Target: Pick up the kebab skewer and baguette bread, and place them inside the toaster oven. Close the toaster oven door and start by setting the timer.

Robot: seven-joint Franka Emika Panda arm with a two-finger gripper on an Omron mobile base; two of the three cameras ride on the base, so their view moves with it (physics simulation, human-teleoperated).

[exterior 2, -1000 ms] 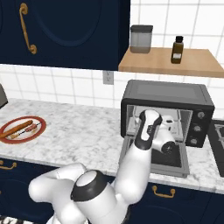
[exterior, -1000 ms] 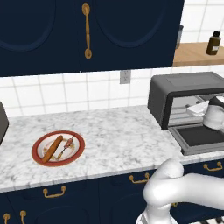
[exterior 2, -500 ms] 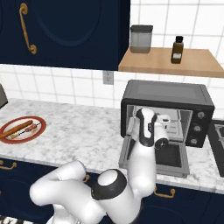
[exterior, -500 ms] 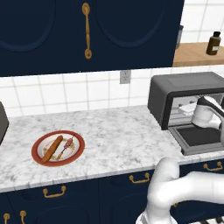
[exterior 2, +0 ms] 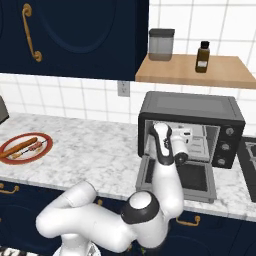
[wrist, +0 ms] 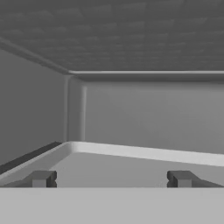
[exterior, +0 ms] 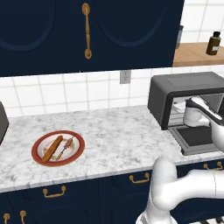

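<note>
The toaster oven stands at the right of the counter with its door dropped flat. My gripper reaches into the oven mouth above the door. In the hand view it is open and holds nothing, facing the bare grey cavity floor and back wall. Far to the left a red-rimmed plate holds the baguette bread and, next to it, the kebab skewer. From the right base camera the baguette bread and kebab skewer lie on the same plate.
A wooden shelf above the oven carries a dark bottle and a grey jar. Oven knobs sit right of the opening. Dark cabinets hang over the counter. A silver toaster is at the far left.
The hand has shifted left within the oven mouth. The gripper stays open. Plate, bread and skewer have not moved.
</note>
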